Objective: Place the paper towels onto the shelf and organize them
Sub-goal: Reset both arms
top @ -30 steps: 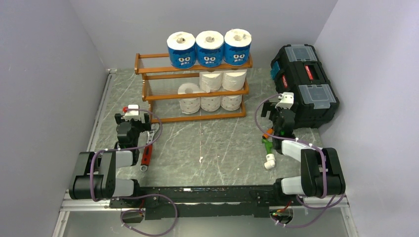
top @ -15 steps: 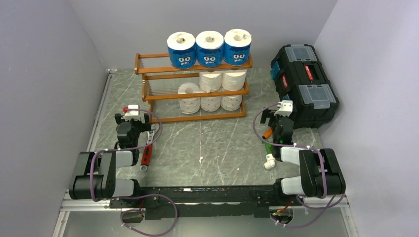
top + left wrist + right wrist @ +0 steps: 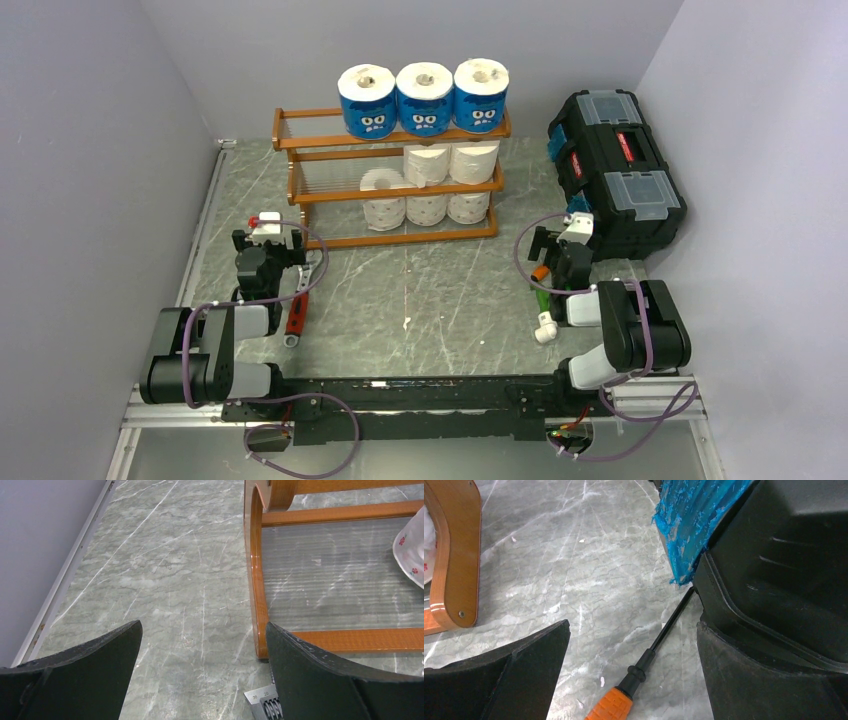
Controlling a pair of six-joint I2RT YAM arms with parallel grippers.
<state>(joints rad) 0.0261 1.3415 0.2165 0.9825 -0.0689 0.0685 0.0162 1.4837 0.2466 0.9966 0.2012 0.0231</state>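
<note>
Wooden shelf [image 3: 300, 141] | paper towels [image 3: 424, 95] aboard | left hand [image 3: 202, 628] wide | right hand [image 3: 632, 626] wide

Shelf [image 3: 257, 580]: orange-brown wood, glossy varnish, smooth. Tabletop [image 3: 175, 580]: grey-green marble-look, smooth, semi-matt w/ white veins. Paper towels [image 3: 428, 165]: soft white paper; top three w/ blue printed wrappers [image 3: 424, 112]. Toolbox [image 3: 794, 555]: matt black plastic. Screwdriver handle [image 3: 610, 707]: orange, ribbed.

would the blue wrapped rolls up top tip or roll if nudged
Likely light and squashy: the blue-wrapped rolls are paper with hollow cores. Standing on end atop the shelf, they would probably slide or topple, then roll.
</note>
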